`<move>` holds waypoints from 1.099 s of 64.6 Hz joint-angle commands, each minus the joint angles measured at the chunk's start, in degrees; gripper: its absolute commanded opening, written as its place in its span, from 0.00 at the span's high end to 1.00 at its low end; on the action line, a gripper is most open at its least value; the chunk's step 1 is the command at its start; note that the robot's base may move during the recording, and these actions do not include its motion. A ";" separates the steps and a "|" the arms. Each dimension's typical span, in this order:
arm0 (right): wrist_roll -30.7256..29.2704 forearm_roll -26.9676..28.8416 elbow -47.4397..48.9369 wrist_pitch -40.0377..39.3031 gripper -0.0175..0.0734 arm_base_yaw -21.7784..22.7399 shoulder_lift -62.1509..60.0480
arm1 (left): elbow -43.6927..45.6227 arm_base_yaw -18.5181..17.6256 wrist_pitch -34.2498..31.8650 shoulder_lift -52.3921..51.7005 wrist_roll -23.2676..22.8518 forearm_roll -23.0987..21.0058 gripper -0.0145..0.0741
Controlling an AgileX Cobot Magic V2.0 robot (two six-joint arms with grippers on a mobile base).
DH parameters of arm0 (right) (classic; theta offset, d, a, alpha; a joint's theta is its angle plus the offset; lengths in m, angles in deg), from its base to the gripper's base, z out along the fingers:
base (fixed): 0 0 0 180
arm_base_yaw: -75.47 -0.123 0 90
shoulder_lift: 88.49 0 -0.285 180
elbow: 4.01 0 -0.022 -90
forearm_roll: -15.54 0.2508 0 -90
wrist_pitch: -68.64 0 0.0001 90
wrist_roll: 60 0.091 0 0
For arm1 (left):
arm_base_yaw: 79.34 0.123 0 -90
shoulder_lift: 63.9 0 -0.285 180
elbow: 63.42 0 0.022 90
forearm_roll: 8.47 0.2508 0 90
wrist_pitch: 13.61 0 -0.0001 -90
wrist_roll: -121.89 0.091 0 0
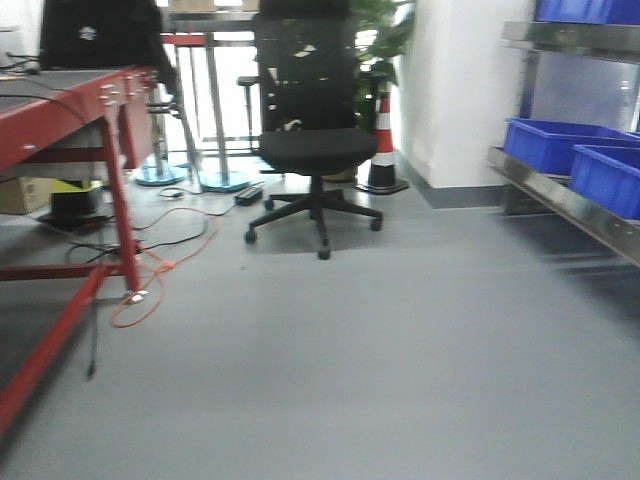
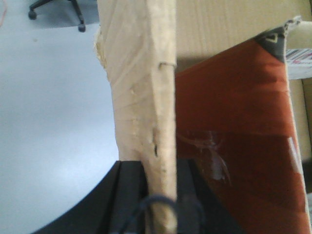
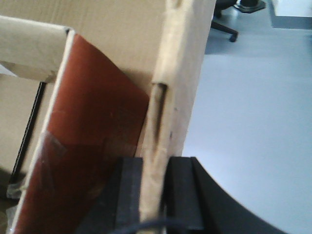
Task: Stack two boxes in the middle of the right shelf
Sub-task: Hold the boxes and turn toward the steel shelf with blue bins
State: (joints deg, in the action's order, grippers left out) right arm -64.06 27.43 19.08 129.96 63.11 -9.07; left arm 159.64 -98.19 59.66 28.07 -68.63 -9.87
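One brown cardboard box is held between my two grippers; neither it nor the grippers appear in the front view. In the left wrist view my left gripper [image 2: 158, 168] is shut on the box's upright wall [image 2: 146, 87], with the reddish-brown inside [image 2: 234, 126] to its right. In the right wrist view my right gripper [image 3: 155, 163] is shut on the opposite wall [image 3: 170, 97], with the inside [image 3: 92, 126] to its left. The steel right shelf [image 1: 560, 195] stands at the right edge of the front view. I cannot tell which level is the middle.
Blue bins [image 1: 560, 145] sit on the shelf level, and another [image 1: 590, 10] on the level above. A red-framed workbench [image 1: 70, 110] fills the left, with an orange cable [image 1: 165, 270] on the grey floor. A black office chair [image 1: 315, 130] and a traffic cone [image 1: 383, 150] stand ahead.
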 commanded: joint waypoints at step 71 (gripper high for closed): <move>-1.16 -2.11 0.69 -2.26 0.98 0.37 -0.79 | 0.96 0.29 -3.31 -0.93 -0.24 2.27 0.96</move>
State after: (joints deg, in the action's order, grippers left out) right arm -64.06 27.43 19.08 129.86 63.11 -9.07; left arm 159.64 -98.19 59.66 28.07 -68.63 -9.87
